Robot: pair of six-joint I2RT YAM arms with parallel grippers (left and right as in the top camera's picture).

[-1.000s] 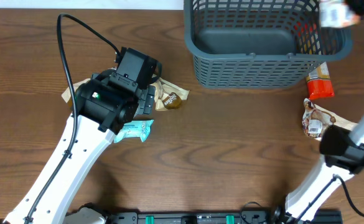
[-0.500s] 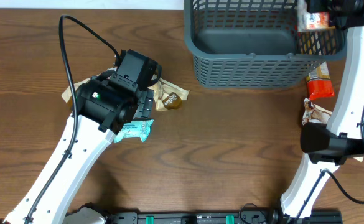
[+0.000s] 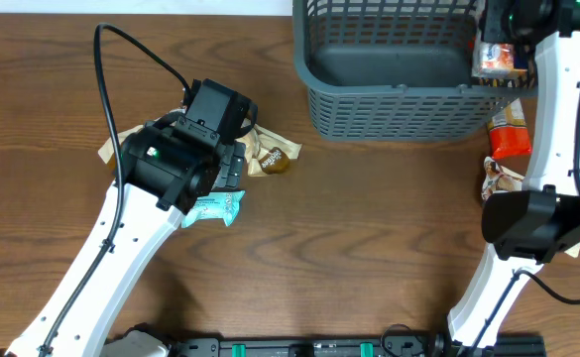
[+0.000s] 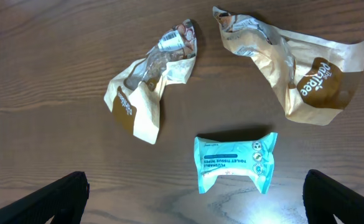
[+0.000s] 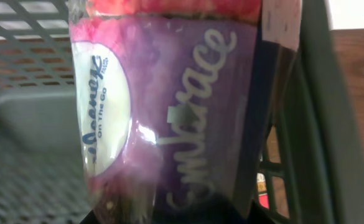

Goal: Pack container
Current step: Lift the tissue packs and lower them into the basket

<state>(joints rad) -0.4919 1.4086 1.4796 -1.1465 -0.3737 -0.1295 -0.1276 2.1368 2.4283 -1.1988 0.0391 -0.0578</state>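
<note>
Right arm is swinging in over the basket: right jaws, clamped on a tissue packet point(image 5: 169, 106), are hanging above the container's point(image 3: 399, 109) right rim at the tabletop's point(image 3: 369, 218) far side, its open floor lying to their left. Left jaws are standing wide apart, well away.

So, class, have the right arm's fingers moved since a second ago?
Yes. The right fingers, holding a packet, shifted left, over the basket's right end.
</note>
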